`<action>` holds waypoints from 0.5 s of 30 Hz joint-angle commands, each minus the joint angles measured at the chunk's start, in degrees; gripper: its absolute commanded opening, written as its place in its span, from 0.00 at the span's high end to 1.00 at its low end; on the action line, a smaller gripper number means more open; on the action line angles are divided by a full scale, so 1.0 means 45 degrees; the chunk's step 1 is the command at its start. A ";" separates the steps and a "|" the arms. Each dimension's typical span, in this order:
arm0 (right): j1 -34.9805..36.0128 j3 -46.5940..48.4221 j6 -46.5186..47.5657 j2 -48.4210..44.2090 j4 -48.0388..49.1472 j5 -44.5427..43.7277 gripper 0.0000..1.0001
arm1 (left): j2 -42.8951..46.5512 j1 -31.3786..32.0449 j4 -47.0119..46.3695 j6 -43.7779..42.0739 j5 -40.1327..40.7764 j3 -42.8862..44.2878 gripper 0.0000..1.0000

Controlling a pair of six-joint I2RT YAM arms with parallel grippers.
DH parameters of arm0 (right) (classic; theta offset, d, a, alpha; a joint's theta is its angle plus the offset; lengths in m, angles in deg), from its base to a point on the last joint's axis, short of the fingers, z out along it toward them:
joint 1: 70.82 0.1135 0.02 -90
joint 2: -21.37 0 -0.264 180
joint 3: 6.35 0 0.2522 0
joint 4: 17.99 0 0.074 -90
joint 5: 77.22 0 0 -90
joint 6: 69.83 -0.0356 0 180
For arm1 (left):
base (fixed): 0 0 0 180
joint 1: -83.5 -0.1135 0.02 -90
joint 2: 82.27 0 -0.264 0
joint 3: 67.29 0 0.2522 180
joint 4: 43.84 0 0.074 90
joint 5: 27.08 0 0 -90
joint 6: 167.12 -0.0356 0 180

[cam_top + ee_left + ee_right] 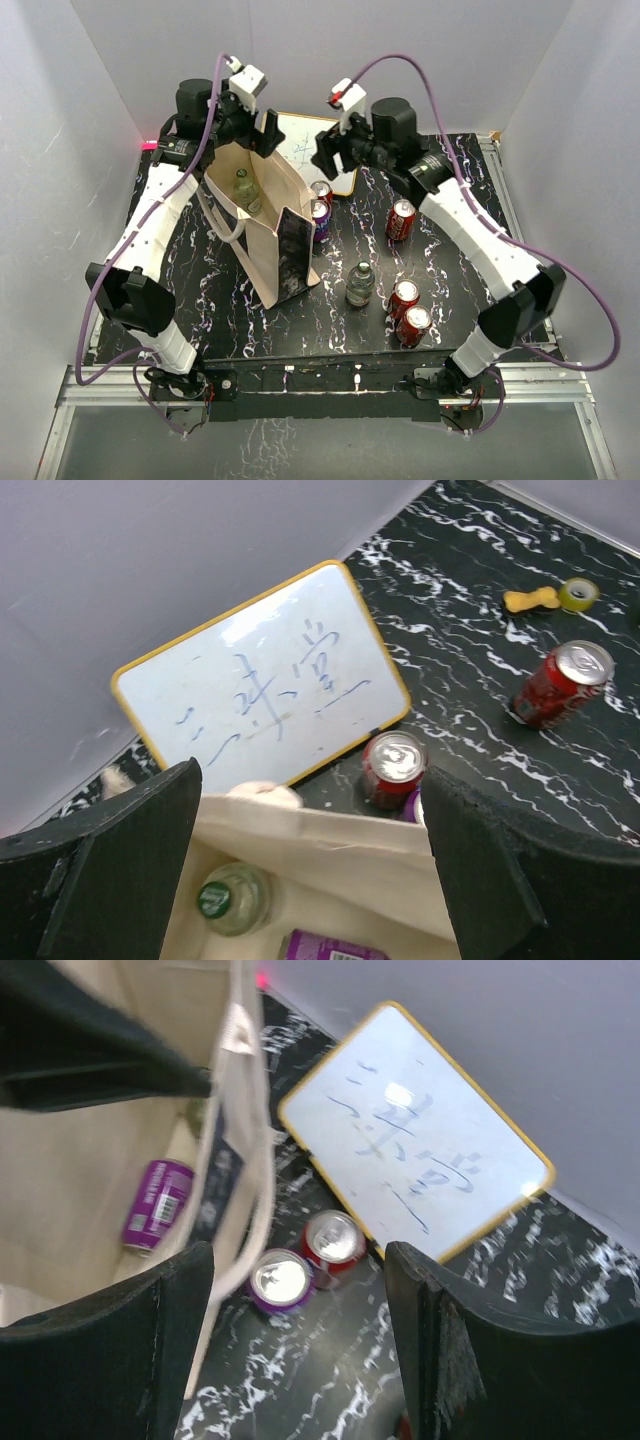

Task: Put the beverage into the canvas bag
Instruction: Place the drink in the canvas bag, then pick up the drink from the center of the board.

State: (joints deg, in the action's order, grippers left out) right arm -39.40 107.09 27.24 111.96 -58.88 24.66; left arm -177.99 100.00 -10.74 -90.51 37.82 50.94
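The canvas bag stands open at ten o'clock on the worktop, with a dark printed panel on its side. Inside lie a green-capped bottle and a purple can whose label shows a white barcode patch; its brand cannot be read. Just outside the bag, at its three o'clock, a second purple can and a red can stand upright, close against each other. Further out stand a lone red can at two o'clock, a loose bottle near five o'clock and a pair of red cans at four o'clock; none of their labels is legible. A yellow-framed whiteboard sits at twelve o'clock, carrying blue handwriting that cannot be read. The left pincer hovers over the bag's mouth with jaws wide apart, clamping nothing. The right pincer hangs beside the bag above the two close-set cans, jaws likewise spread and empty.
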 commanded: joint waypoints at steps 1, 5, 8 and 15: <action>-0.0953 -0.1423 -0.0401 -0.0867 0.0829 -0.1333 0.28 | -0.0078 0.1284 0.0903 -0.0555 -0.0242 0.0911 0.11; -0.1753 -0.2676 -0.0896 -0.1378 0.0651 -0.1297 0.28 | -0.0987 0.2361 0.1632 -0.0896 -0.0376 0.1980 0.11; -0.2377 -0.3583 -0.1238 -0.1780 0.0580 -0.1082 0.28 | -0.1892 0.3082 0.2353 -0.1150 -0.0389 0.3145 0.11; -0.3550 -0.5146 -0.1652 -0.2595 0.0583 -0.1003 0.28 | -0.4372 0.4294 0.4548 -0.1687 0.0315 0.5754 0.11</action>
State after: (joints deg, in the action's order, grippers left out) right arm -53.04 85.25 21.93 104.96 -58.97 20.20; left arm -193.62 117.37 1.84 -96.26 37.64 71.00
